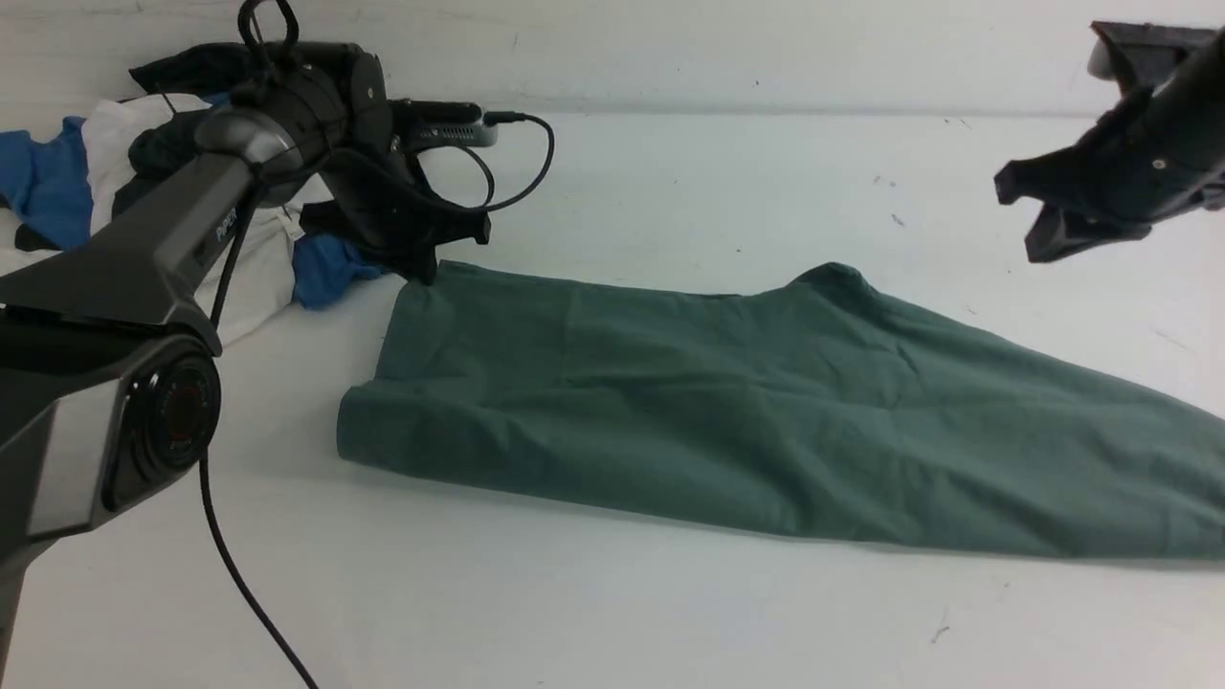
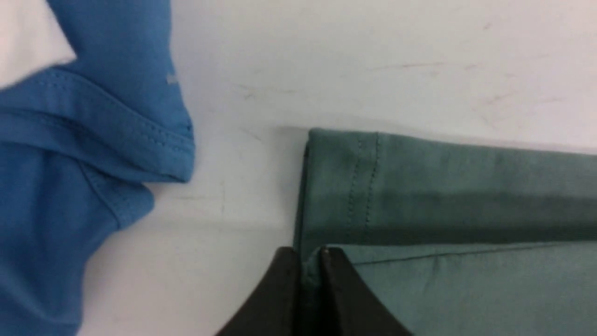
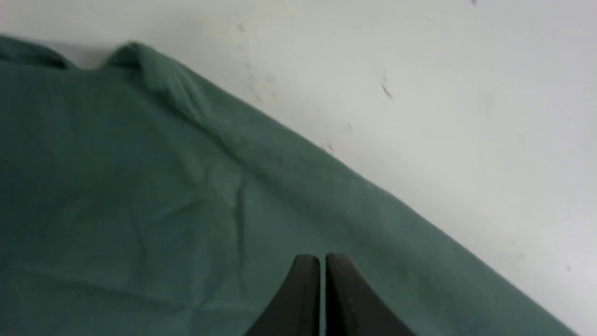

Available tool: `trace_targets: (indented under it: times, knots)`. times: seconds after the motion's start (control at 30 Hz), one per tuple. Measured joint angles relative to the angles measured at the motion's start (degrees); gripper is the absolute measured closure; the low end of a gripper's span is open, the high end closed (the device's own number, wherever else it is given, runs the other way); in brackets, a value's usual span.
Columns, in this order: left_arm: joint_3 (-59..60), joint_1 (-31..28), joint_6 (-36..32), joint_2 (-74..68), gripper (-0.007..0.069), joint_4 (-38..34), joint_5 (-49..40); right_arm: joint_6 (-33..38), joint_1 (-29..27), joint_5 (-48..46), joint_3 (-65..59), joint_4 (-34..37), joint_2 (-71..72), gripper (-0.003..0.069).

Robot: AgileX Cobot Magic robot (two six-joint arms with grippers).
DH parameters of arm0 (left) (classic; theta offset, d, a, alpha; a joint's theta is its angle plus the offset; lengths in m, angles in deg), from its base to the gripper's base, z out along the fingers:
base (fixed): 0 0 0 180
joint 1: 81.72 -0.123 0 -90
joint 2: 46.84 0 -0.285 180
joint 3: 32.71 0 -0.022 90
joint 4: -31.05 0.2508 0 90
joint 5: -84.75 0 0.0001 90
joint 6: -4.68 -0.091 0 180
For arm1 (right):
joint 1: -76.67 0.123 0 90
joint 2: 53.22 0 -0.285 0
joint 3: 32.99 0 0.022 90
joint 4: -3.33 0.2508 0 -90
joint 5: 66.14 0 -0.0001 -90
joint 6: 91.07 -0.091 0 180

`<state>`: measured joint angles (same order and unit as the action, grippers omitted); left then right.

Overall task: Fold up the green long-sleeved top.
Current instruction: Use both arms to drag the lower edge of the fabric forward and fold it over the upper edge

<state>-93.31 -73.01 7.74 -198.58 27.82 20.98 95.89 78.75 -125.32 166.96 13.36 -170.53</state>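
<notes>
The green long-sleeved top (image 1: 766, 411) lies folded into a long band across the white table, running from centre-left to the right edge. My left gripper (image 1: 421, 273) is at the band's far left corner. In the left wrist view that gripper (image 2: 308, 254) is shut on the top (image 2: 466, 186), pinching a fold of green cloth beside the stitched hem. My right gripper (image 1: 1019, 215) hangs in the air at the far right, above and behind the cloth. In the right wrist view it (image 3: 322, 257) is shut with nothing between its fingers, over the top (image 3: 140, 186).
A pile of blue, white and black garments (image 1: 57, 182) sits at the back left, behind my left arm. Its blue piece (image 2: 70, 163) lies a short gap from the green corner. A black cable (image 1: 239, 574) hangs from the left arm over the table's front.
</notes>
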Motion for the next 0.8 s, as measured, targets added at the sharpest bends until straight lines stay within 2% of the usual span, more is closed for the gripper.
trace_targets:
  times: [0.17,0.27,0.4,0.5,0.63,0.73,0.8]
  knots:
    - [-4.19,0.41,0.0,2.43,0.0605,-0.06,-2.77,0.35,3.66,4.66,2.9,0.14,-3.06,0.0506]
    - [-6.02,0.92,0.0,2.98,0.0605,-0.06,-2.77,0.41,5.38,6.0,5.63,0.36,-7.49,0.0379]
    - [-6.2,1.48,-0.02,2.85,0.0605,0.04,-2.79,0.56,6.85,6.36,8.88,1.07,-13.24,0.0264]
    - [-6.2,1.73,-0.02,2.72,0.0605,0.04,-2.85,1.86,8.44,6.58,10.86,1.06,-16.39,0.0215]
    - [-6.2,1.73,-0.02,2.72,0.0605,0.04,-2.85,2.31,9.94,8.39,11.65,-0.73,-19.1,0.0218]
    - [-6.2,1.73,-0.02,2.72,0.0605,0.07,-2.6,2.02,10.08,8.66,11.65,-3.3,-20.2,0.0284]
    - [-6.42,1.73,0.17,2.72,0.0605,0.07,-2.02,0.94,10.08,9.05,11.65,-7.45,-20.61,0.0427]
